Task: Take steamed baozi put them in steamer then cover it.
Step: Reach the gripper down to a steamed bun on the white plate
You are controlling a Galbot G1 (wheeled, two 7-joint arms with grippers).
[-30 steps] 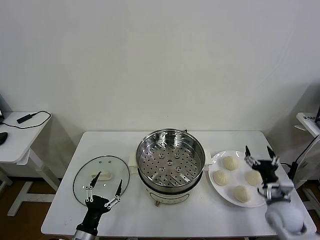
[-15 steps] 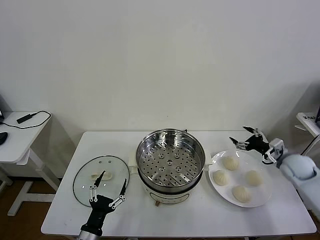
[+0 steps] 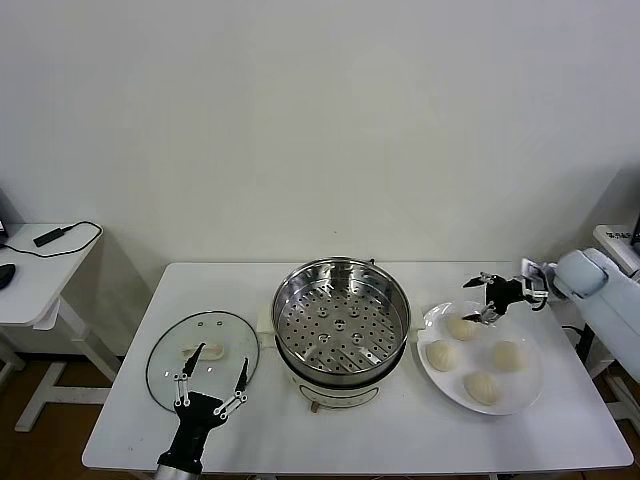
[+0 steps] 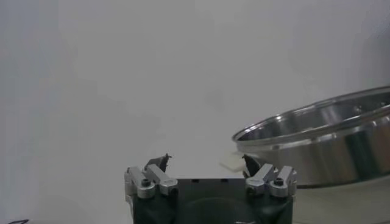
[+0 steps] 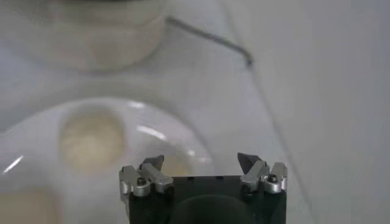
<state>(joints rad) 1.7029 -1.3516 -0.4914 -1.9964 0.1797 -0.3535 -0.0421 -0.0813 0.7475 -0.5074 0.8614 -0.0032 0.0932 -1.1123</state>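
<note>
Baozi (image 3: 461,326) just below right gripper (image 3: 485,300), jaws apart, nothing held, left gripper (image 3: 212,386) jaws apart

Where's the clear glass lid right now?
In the head view, the clear glass lid lies flat on the white table, left of the steel steamer, beyond the open left gripper.

Plain white wall (image 3: 320,120); white table (image 3: 400,440); side desk (image 3: 40,270) left, cable atop.

We see cream-white steamed baozi (image 3: 461,327) on a white plate (image 3: 530,385), a shiny steel steamer (image 3: 341,320) with perforated tray, a clear cover (image 3: 202,360) with white handle, white table (image 3: 330,440)
</note>
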